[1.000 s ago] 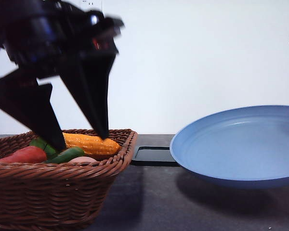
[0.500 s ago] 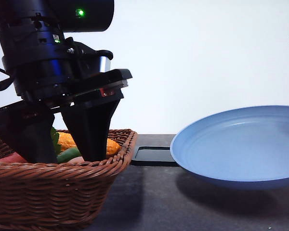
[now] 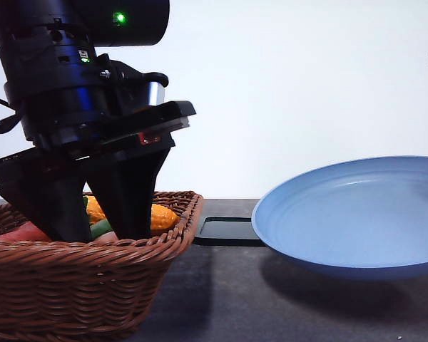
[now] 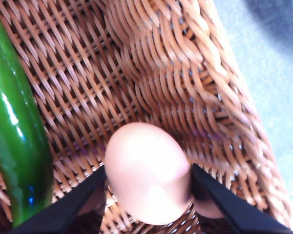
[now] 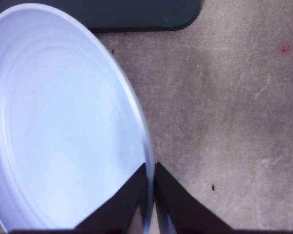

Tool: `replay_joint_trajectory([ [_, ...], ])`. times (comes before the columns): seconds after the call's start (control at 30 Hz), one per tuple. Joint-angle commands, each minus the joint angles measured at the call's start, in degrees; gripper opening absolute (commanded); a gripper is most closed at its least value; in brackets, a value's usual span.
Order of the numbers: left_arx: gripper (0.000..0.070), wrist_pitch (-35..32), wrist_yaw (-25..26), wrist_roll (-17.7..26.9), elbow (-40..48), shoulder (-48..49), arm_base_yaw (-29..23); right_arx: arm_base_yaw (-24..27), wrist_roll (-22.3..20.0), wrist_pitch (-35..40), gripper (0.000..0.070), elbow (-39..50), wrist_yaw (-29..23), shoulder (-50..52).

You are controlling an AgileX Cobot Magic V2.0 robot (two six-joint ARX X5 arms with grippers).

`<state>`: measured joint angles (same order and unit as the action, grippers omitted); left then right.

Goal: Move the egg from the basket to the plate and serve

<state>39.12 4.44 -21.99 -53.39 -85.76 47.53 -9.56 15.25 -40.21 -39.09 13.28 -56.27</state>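
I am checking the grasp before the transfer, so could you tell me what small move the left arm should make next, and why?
Probably lift straight up. The left tool has its fingers against both sides of the egg, low inside the basket, so rising should clear the rim before crossing to the plate.

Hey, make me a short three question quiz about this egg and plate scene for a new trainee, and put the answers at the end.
1. True or false: the left claw has its fingers on either side of the egg.
2. What long green vegetable lies beside the egg inside the basket?
3. The right claw grips which part of the plate: A) centre, B) rim, C) underside only?

Key
1. True; the egg sits between both fingers.
2. A cucumber.
3. B, one finger on each side of the rim.
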Motion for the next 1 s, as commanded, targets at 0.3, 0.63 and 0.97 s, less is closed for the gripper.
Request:
replay_joint_trajectory([
  [0.3,0.0148,8.7,-5.0,5.1,-9.6,0.5,-0.3,0.0,0.4,0.4,0.0,-0.3,5.5,-0.2],
  [0.63,0.0148,13.5,-4.6,8.7,-24.6,3.0,0.7,0.0,0.6,0.7,0.0,-0.9,17.0,-0.2],
  [0.97,0.0149,10.1,0.2,9.6,-26.2,1.9,7.1,-1.3,3.1,0.7,0.0,-2.1,25.6,-0.2],
])
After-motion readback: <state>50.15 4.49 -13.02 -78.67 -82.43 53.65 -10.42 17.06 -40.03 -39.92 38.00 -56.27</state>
